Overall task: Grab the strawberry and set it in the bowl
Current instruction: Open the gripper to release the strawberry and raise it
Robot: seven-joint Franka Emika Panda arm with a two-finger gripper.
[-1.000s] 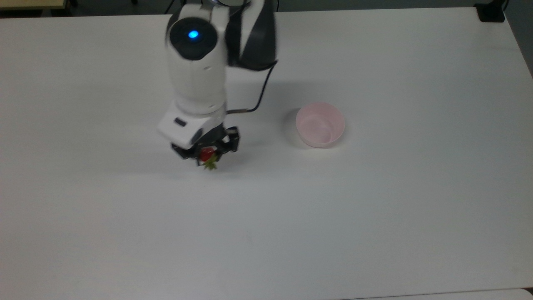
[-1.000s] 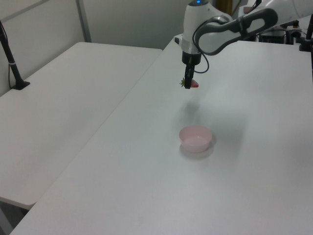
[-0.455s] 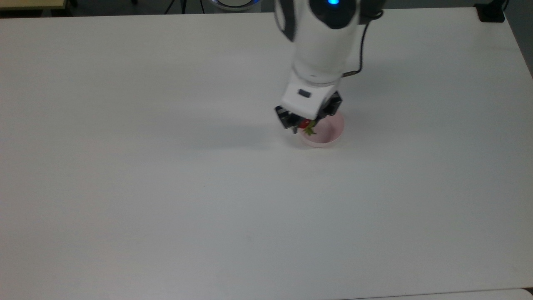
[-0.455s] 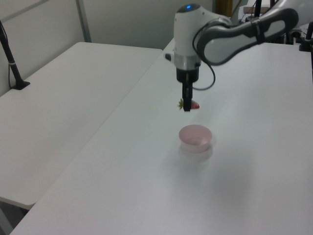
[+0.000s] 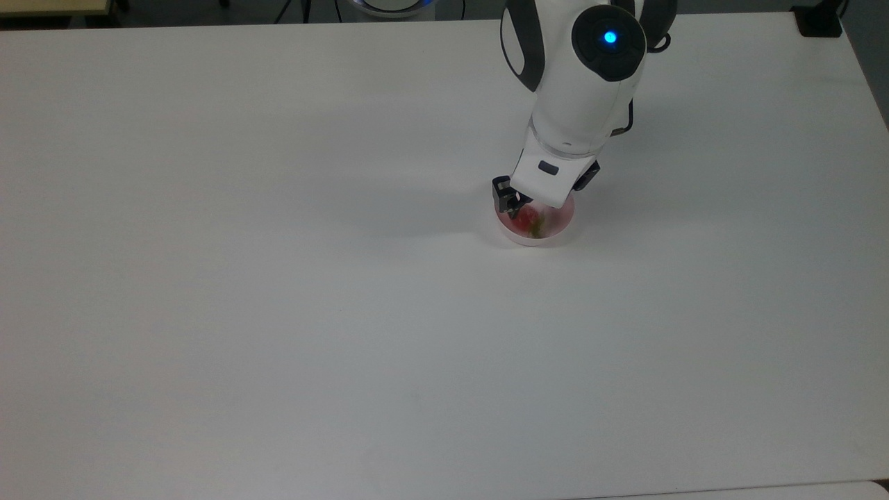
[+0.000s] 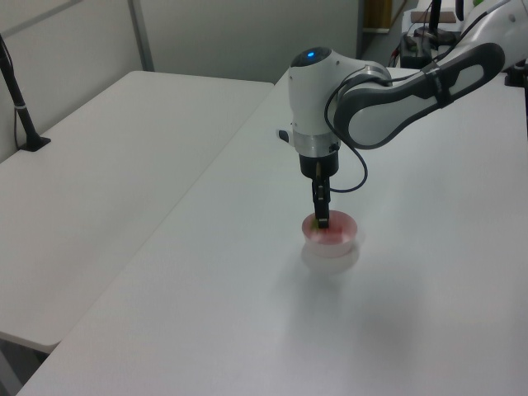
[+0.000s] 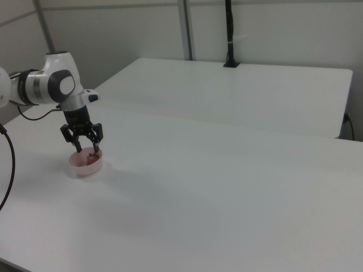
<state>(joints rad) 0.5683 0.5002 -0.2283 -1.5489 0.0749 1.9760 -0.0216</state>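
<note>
With the claw (image 7: 86, 151) spread apart just above the pink bowl (image 5: 555, 227) right of centre in the top view and the strawberry (image 5: 528, 218) lying inside it, watch your lift-off: a fingertip catching the rim could tip the light bowl on the counter (image 5: 278, 312).

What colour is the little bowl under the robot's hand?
Pale pink. The bowl shows best in the right view.
</note>
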